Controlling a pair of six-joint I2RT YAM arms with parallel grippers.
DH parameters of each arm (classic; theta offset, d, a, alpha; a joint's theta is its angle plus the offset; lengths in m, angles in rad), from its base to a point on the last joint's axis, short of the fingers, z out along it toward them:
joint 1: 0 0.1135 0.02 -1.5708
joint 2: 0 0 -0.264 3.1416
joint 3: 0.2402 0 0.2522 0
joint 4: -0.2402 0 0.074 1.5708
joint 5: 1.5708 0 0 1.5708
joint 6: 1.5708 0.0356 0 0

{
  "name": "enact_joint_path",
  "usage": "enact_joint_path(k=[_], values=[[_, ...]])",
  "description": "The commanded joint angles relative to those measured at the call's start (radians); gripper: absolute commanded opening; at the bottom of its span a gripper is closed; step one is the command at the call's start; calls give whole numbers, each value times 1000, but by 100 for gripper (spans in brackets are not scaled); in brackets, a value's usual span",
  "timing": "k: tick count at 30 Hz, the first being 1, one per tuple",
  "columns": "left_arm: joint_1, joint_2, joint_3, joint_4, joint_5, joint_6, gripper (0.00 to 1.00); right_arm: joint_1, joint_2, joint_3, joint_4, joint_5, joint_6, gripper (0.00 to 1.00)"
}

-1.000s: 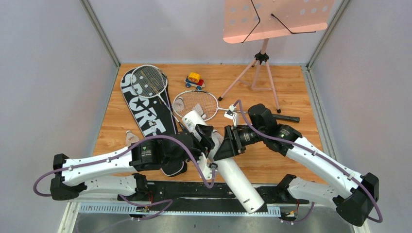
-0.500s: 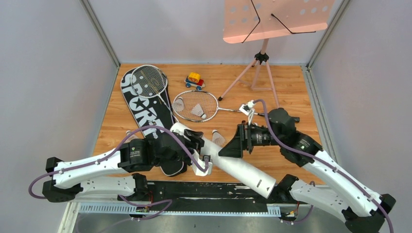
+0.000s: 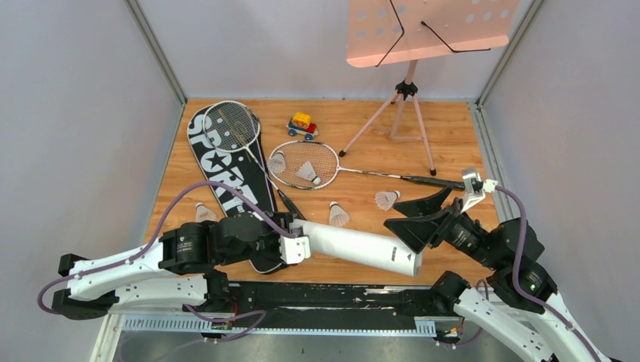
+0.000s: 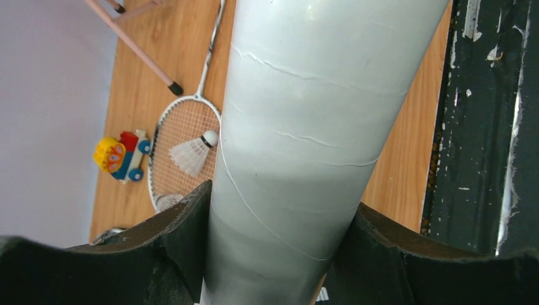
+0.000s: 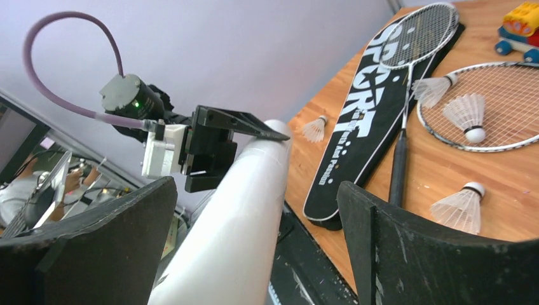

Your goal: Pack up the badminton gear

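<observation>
My left gripper [image 3: 296, 247] is shut on the white tube [image 3: 355, 250] and holds it near level above the table's front edge, free end to the right. In the left wrist view both jaws press the tube [image 4: 305, 127]. My right gripper [image 3: 411, 220] is open at the tube's free end. In the right wrist view the tube [image 5: 235, 229] passes between its jaws untouched. One racket [image 3: 230, 124] lies on the black SPORT bag [image 3: 226, 177]. The other racket [image 3: 306, 162] carries two shuttlecocks [image 3: 306, 171]. Other shuttlecocks [image 3: 338, 215] lie on the wood.
The toy car [image 3: 302, 124] sits at the back centre. The pink music stand [image 3: 423, 30] rises at the back right, its tripod legs [image 3: 407, 113] spread on the table. Grey walls close in the left, right and back sides.
My left gripper has turned the tube from pointing diagonally to the front right to pointing right. My right arm has drawn back to the right, and two shuttlecocks on the wood came into view.
</observation>
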Motion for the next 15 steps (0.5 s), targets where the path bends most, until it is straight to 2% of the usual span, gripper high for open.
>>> enact_joint_path(k=[1, 12, 15], values=[[6, -8, -2, 55, -59, -168, 50, 4, -59, -26, 30, 76, -41, 100], [6, -6, -19, 34, -106, -250, 50, 4, -65, -31, -9, 77, -27, 100], [5, -27, -22, 40, -103, -262, 50, 4, -47, -38, -12, 57, -18, 97]])
